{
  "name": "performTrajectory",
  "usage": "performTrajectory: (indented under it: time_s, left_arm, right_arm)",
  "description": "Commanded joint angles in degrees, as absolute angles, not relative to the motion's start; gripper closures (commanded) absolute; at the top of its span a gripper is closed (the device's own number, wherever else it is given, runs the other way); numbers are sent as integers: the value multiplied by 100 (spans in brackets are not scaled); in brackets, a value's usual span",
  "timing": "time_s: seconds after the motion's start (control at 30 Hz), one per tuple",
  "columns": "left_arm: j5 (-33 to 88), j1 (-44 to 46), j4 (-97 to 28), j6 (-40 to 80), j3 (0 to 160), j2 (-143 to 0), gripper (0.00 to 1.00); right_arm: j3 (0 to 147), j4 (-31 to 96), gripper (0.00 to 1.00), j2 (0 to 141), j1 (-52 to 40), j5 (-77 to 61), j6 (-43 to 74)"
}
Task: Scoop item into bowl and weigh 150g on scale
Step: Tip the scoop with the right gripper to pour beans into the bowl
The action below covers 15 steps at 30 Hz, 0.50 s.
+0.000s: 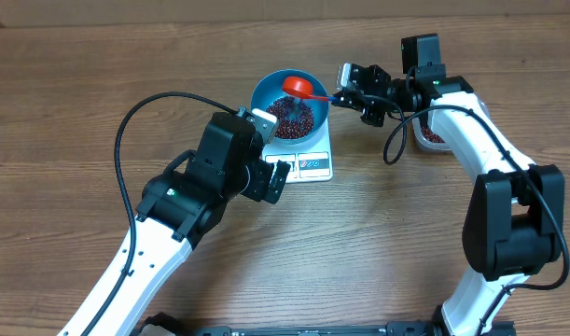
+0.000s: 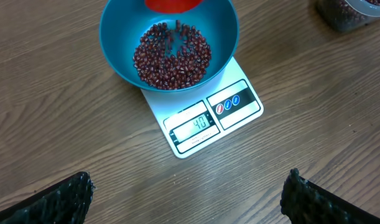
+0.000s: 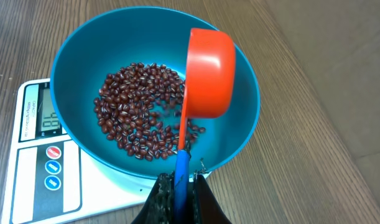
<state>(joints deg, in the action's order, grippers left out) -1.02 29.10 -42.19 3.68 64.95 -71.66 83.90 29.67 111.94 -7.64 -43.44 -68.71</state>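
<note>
1. Worktop (image 1: 79, 93): wood-grain surface, carries all items.

2. Left arm (image 1: 173, 201): white w/ black joints, reaches in from the near-left edge. Left pincer (image 1: 277, 177) (image 2: 190, 199) sits just beside the scale's front-left corner in the overhead view. Jaws stand wide apart, nothing btwn them. Both dark fingertips (image 2: 59, 199) show at the bottom corners of the left wrist view.

3. Right arm (image 1: 490, 159): comes in from the near-right edge and bends toward the bowl. Right pincer (image 1: 345, 91) (image 3: 177, 193) is clamped on the scoop's blue handle, jaws together on it.

4. Scale (image 1: 314, 163) (image 2: 239, 102) (image 3: 34, 143): flat, white, rect., at worktop centre. Display (image 2: 193, 126) reads 40.

5. Bowl (image 1: 259, 98) (image 2: 115, 31) (image 3: 71, 62): blue, round, deep. Stands on the scale and covers its rear part; display and label panel remain visible.

6. Tub (image 1: 432, 137) (image 2: 348, 12): clear plastic, right of the bowl, well apart, partly hidden under the right arm. Holds dark beans.

7. Scoop (image 1: 297, 86) (image 2: 171, 5) (image 3: 208, 74): orange-red cup, held over the bowl's far-right side, tipped so its outer wall faces the right wrist cam.

8. Beans (image 1: 291, 117) (image 2: 171, 56) (image 3: 137, 112): dark red-brown, loose layer on the bowl's bottom. A few appear blurred just below the scoop.
</note>
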Motion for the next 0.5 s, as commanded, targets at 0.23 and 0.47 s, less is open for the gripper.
performTrajectory:
  time_s: [0.23,0.47]
  left_arm:
    - [-19,2888,-4217,342,6451,-7190,0]
    - [-19,2888,-4217,342,6451,-7190,0]
  right_arm:
    - [8558,3607,96,10219,-781,-4456,-6882]
    - [8558,3704,96,9373,-775,-3406,-5734]
